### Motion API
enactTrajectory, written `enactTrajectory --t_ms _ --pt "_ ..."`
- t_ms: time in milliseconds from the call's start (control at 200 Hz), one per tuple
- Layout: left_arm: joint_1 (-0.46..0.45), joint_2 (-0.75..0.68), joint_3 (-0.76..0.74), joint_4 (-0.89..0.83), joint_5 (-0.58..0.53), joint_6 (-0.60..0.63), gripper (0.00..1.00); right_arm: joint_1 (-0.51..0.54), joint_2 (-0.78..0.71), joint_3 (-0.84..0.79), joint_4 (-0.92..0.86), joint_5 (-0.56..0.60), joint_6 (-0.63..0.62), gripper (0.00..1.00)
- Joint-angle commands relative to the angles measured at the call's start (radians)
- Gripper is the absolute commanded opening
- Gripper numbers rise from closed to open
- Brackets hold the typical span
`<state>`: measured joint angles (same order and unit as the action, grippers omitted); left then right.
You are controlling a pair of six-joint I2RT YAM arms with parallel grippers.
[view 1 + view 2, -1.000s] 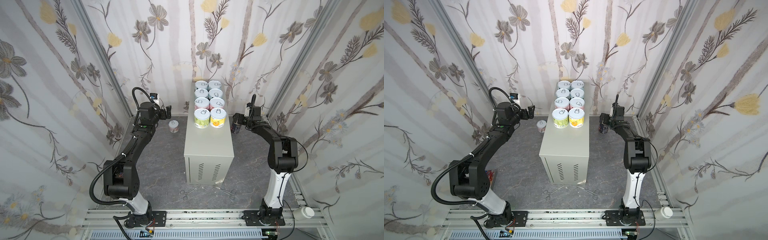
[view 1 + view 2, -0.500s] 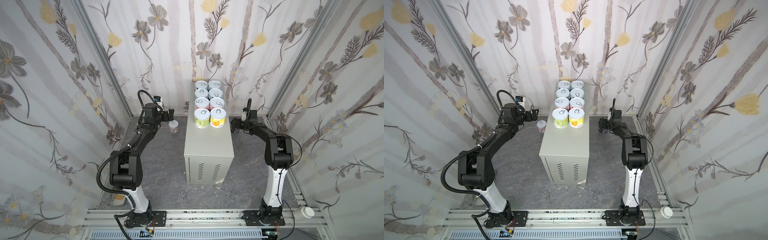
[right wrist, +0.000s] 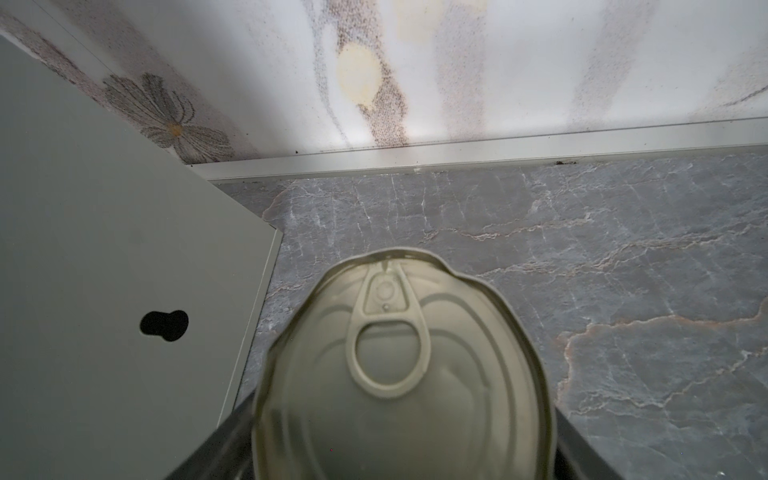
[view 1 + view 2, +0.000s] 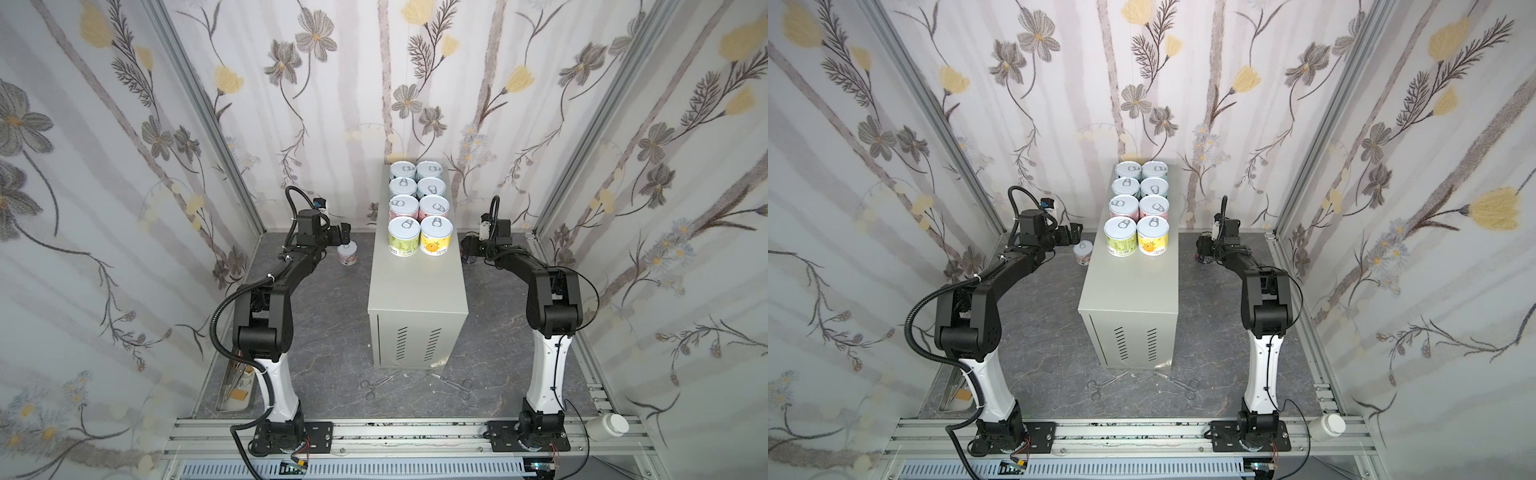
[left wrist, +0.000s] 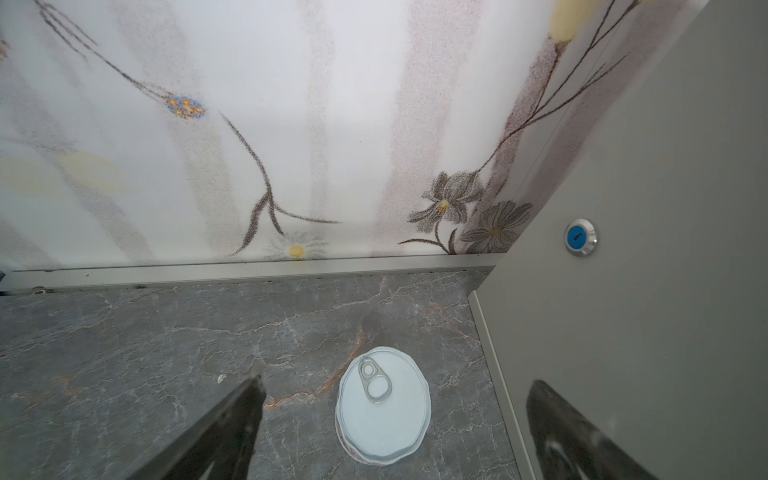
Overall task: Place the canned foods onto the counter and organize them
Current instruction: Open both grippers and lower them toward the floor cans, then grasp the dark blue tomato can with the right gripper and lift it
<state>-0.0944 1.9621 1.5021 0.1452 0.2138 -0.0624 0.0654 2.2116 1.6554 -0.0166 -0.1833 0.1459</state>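
Tomato can (image 3: 399,374) between right gripper (image 3: 405,449) fingers (image 3: 216,449).

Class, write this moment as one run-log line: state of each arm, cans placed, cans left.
left gripper: open over floor can | right gripper: around dark can | counter: eight cans | floor: two left

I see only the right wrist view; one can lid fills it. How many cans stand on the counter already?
Observer: Eight cans, in two columns of four on the counter.
Operator: Is another can left on the floor?
Observer: Yes, one short can stands upright left of the counter.
Operator: Does the left gripper hold it?
Observer: No; its fingers are wide open, apart from the can.
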Motion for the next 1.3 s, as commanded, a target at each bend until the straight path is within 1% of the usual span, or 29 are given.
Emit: enactTrajectory --t_ms 0,265,440,685,889,1099,1234,1249,1294 --pt "0.0 0.037 0.038 -0.022 -0.014 0.002 1.0 0.004 -0.006 0.001 -0.048 -0.036 0.008 0.45" --pt "0.001 0.102 0.047 -0.053 -0.02 0.009 1.0 0.007 -0.059 -0.005 -0.1 -0.03 -0.015 0.37" --pt "0.0 0.15 0.078 -0.062 -0.026 0.006 1.0 0.017 -0.145 -0.029 -0.134 -0.027 -0.033 0.32" --pt "-0.003 0.205 0.114 -0.07 -0.03 -0.001 1.0 0.032 -0.296 -0.064 -0.212 -0.013 -0.048 0.3" --pt "-0.011 0.249 0.162 -0.083 -0.018 0.011 1.0 0.058 -0.438 -0.068 -0.32 0.039 -0.071 0.29" --pt "-0.025 0.304 0.23 -0.127 -0.019 0.035 1.0 0.105 -0.552 -0.004 -0.458 0.103 -0.084 0.29" --pt "-0.035 0.317 0.237 -0.131 -0.016 0.042 1.0 0.122 -0.609 0.047 -0.558 0.141 -0.085 0.29" --pt "-0.035 0.319 0.239 -0.131 -0.016 0.044 1.0 0.123 -0.641 0.052 -0.567 0.144 -0.084 0.29" --pt "-0.037 0.323 0.242 -0.134 -0.017 0.045 1.0 0.126 -0.667 0.066 -0.595 0.15 -0.081 0.29"
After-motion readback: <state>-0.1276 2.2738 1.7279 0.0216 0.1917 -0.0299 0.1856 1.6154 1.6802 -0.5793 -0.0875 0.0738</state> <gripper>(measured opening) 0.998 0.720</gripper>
